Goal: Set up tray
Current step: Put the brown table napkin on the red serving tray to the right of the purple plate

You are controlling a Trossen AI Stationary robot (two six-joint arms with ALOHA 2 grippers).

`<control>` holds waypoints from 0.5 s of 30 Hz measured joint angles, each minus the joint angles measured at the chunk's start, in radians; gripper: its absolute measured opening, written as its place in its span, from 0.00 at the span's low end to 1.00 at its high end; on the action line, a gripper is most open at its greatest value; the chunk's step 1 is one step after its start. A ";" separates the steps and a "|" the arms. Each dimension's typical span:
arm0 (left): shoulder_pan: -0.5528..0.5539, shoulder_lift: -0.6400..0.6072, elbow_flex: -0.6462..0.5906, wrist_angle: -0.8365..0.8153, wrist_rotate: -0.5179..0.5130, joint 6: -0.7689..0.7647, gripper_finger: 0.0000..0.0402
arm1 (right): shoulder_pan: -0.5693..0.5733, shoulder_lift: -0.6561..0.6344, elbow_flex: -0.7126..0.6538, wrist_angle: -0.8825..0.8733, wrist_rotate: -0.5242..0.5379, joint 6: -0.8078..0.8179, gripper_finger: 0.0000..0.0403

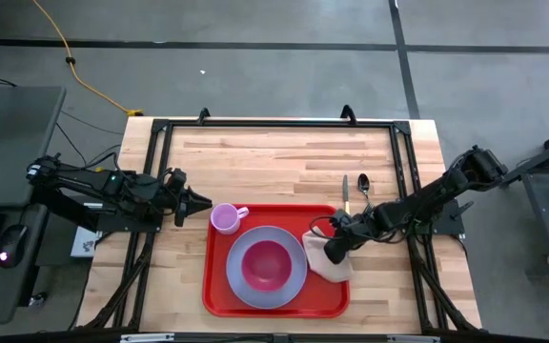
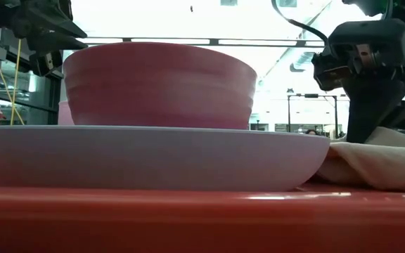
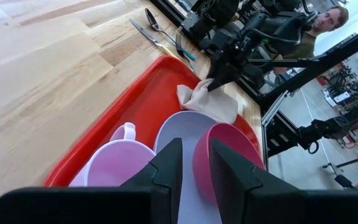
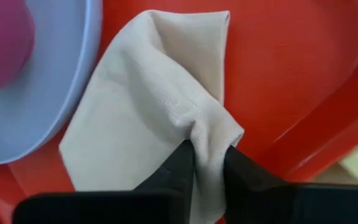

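The red tray (image 1: 219, 297) lies at the table's near middle. On it stand a lavender plate (image 1: 240, 282) with a pink bowl (image 1: 267, 264) and, at the far left corner, a lilac mug (image 1: 224, 218). A tan napkin (image 4: 135, 118) lies on the tray floor to the right of the plate. My right gripper (image 4: 209, 155) is shut on it. My left gripper (image 1: 201, 203) hovers left of the mug, its fingers a little apart with nothing between them. My right gripper pinches a raised fold of the napkin (image 4: 211, 134) near one corner between its two fingers. The fingers slant down from the table's right side. The cloth bunches up at the fingers, and the rest of the napkin (image 1: 337, 271) lies slack on the tray beside the plate.
A knife (image 1: 345, 193) and a spoon (image 1: 364, 185) lie on the bare wood just beyond the tray's far right corner. A black frame (image 1: 274, 124) runs round the table. A person shows beyond the table in the left wrist view.
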 joint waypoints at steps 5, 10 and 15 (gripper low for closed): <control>0.000 0.000 0.000 0.000 0.002 0.000 0.28 | -0.018 0.000 0.000 -0.030 -0.017 -0.019 0.19; 0.000 0.000 0.000 0.000 0.001 0.000 0.28 | -0.042 0.000 0.000 -0.033 -0.055 -0.057 0.24; 0.000 0.000 0.000 0.000 0.001 0.000 0.28 | -0.062 0.000 0.000 -0.041 -0.074 -0.080 0.24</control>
